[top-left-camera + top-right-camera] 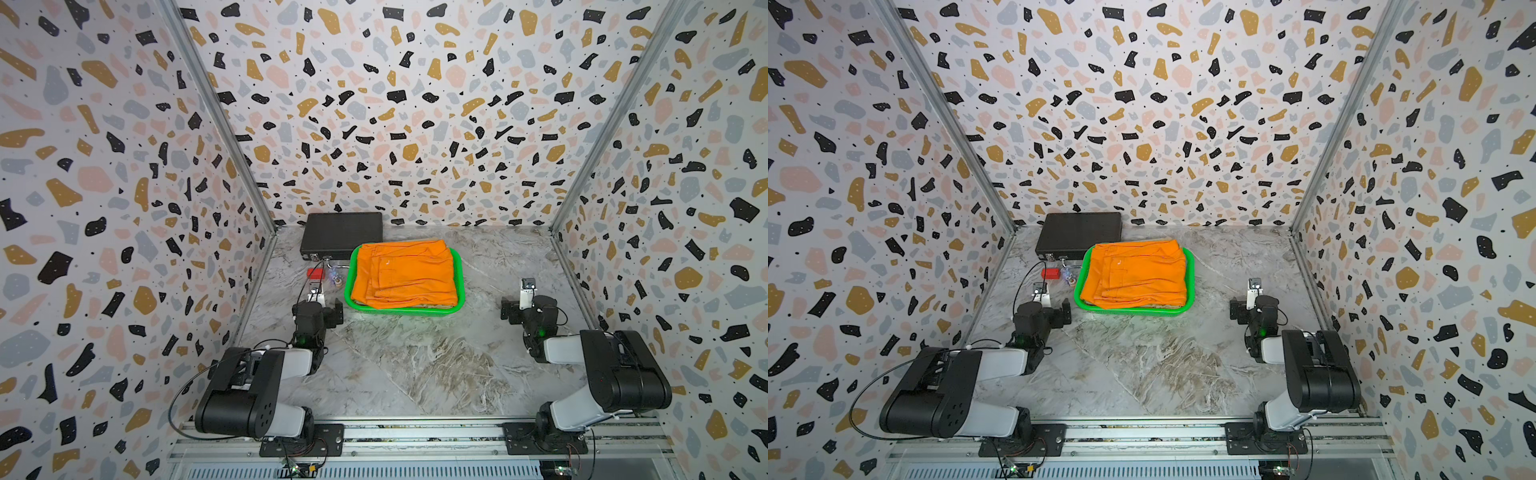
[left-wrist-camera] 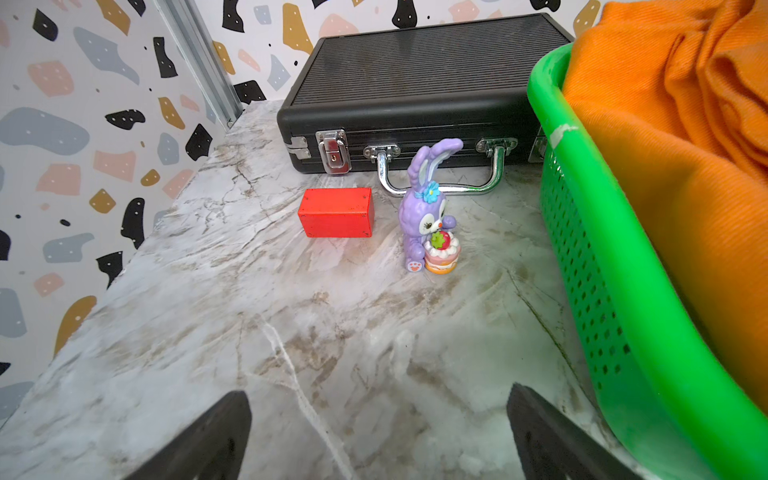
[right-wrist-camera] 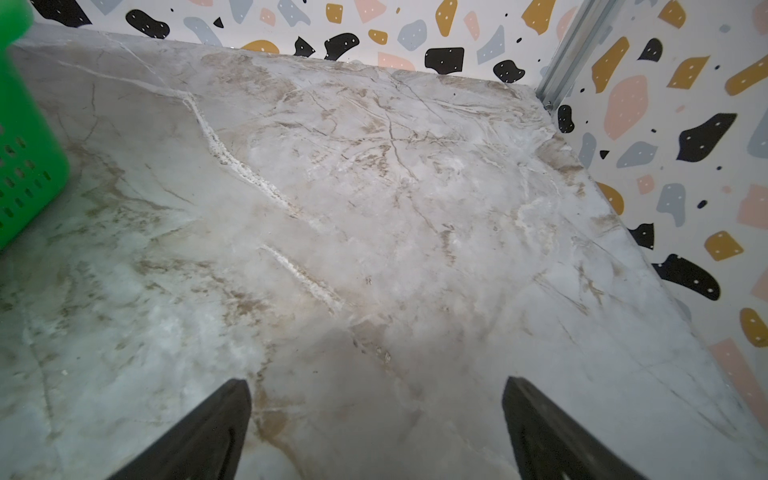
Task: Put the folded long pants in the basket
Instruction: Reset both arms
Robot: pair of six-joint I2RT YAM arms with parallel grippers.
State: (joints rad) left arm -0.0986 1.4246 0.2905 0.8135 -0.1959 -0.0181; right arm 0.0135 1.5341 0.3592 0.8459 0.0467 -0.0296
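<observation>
Pants [image 1: 405, 272] (the orange pair) lie folded on top inside the basket [image 1: 460, 274], filling it almost rim to rim in both top views. A thin tan edge [image 1: 419, 306] shows beneath them at the near rim; whatever else lies under is hidden.

The bench [image 1: 395, 365] is a grey-and-brown marble print. Walls [image 1: 374, 104] of terrazzo pattern close it on three sides, with a metal post at each far corner. A rail [image 1: 415, 434] runs along the near edge and carries both arms.

Counted:
- one green basket with perforated sides
- one black case [image 1: 340, 235], lying flat against the far wall, just behind the basket's far-left corner
- one red block [image 2: 336, 212] and one purple bunny [image 2: 428, 212], upright with a small cake, both in front of the case's handle and beside the basket
- two arms — left arm [image 1: 257, 386] and right arm [image 1: 611, 374]

The left jaws are spread wide and hold nothing. Only bare bench lies between them, and the basket's side is just beside them in the left wrist view.

The right jaws are spread just as wide — also empty, over bare bench on the basket's other side and apart from it.
</observation>
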